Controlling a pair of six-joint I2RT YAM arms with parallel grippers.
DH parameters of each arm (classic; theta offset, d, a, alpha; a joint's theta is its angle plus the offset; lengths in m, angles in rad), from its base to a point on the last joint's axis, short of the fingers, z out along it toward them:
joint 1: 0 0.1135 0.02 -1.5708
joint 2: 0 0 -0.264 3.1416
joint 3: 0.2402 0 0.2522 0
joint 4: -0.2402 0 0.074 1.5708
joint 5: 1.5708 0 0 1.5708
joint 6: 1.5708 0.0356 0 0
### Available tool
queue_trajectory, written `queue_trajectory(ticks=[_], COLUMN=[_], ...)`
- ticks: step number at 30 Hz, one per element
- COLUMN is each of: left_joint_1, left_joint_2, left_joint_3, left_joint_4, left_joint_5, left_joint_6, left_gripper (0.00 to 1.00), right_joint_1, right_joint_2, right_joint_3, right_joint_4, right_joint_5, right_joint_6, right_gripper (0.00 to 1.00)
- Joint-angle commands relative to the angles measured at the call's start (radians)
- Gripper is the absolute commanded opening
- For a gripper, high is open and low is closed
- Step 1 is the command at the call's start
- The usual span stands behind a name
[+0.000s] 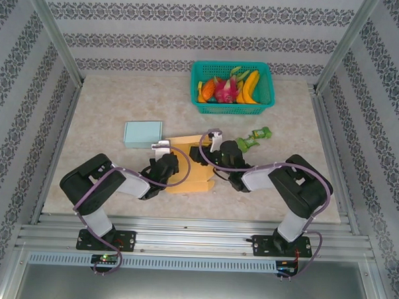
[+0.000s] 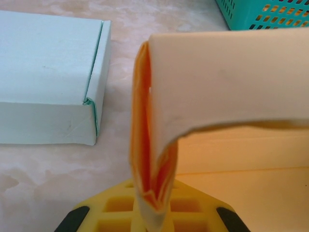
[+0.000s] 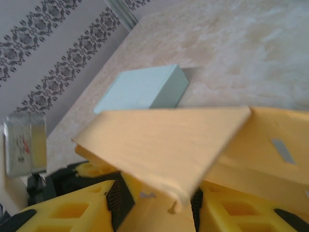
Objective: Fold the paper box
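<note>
Top external view: the orange paper box (image 1: 189,167) lies half-formed mid-table between both arms. The left gripper (image 2: 150,212) is clamped on a doubled side wall; the right gripper (image 3: 159,203) is part open at another flap. Next, judging by this, that flap needs tucking inward.

top: overhead, far | wrists: close, low | shared: green box (image 2: 46,77)

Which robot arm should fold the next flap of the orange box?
Probably the right. The left gripper is shut, pinching a folded wall of the orange paper box and keeping it steady. The right gripper has a big loose flap lying between its fingers, ready to be pushed over.
</note>
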Motion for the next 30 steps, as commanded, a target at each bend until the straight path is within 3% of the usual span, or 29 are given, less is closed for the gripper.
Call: queue_trajectory(ticks=[1, 11, 30], left_joint_1=[-0.014, -0.014, -0.014], left_joint_2=[-0.002, 0.001, 0.001], left_joint_3=[0.002, 0.002, -0.001], left_joint_4=[-0.054, -0.040, -0.027], left_joint_5=[-0.008, 0.017, 0.038], left_joint_6=[-0.002, 0.000, 0.008], left_gripper=[0.00, 0.00, 0.00], right_joint_1=[0.001, -0.038, -0.124], right_joint_2=[-0.075, -0.135, 0.017], right_joint_3=[-0.051, -0.080, 0.002], right_joint_4=[0.001, -0.161, -0.172], right_joint_5=[0.073, 0.252, 0.190], right_joint_6=[-0.095, -0.205, -0.121], right_gripper=[0.45, 0.46, 0.46])
